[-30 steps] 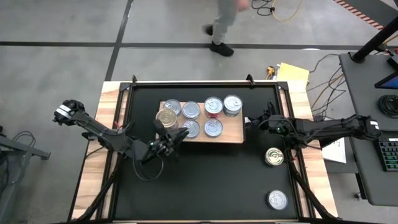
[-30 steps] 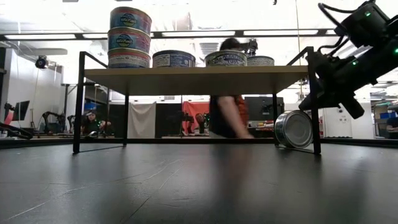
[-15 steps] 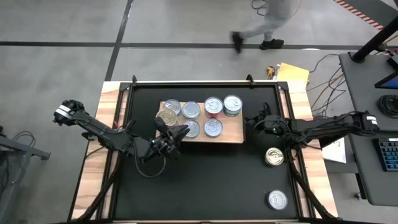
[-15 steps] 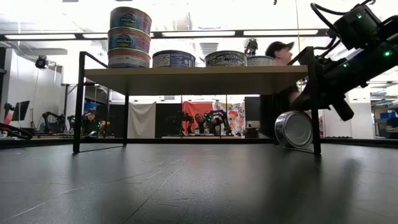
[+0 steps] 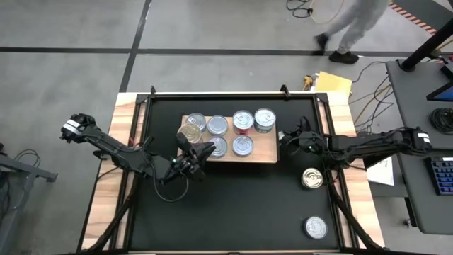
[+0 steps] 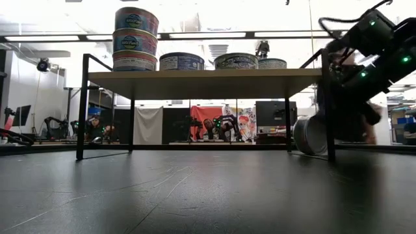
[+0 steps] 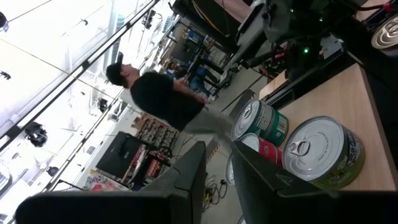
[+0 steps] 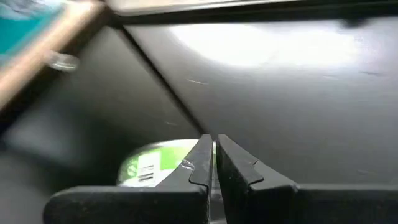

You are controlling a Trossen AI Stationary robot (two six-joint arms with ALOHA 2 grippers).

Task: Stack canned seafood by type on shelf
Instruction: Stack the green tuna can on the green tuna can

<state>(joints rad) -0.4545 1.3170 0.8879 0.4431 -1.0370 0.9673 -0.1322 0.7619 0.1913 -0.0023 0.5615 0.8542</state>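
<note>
The light-wood shelf [image 5: 269, 152] stands on black legs [image 6: 83, 107] on the mat. Several tins [image 5: 243, 120] sit on it, and three are stacked at its left end [image 6: 135, 39]. My left gripper [image 5: 203, 151] hovers level beside that stack, a narrow empty gap between its fingers [image 7: 217, 168]. One tin [image 6: 311, 135] lies on its side by the shelf's right legs; the arm hides it from above. My right gripper [image 8: 213, 155] is shut, tipped down right at this green-labelled tin [image 8: 152, 169]. My right gripper's shut fingertips [image 8: 202, 158] stand slanting down over the lying tin's side [image 8: 155, 165]. They hide the spot where they would meet, so I cannot tell whether they touch it.
Two more tins stand on the mat toward the right edge, one gold-lidded [image 5: 312, 178] and one silver [image 5: 316, 227]. The wooden table edge [image 5: 106, 205] frames the mat. A person [image 5: 350, 28] walks on the floor beyond the far edge.
My right gripper has tipped a little further down beside the lying tin. The person beyond the far edge has walked toward the right.
</note>
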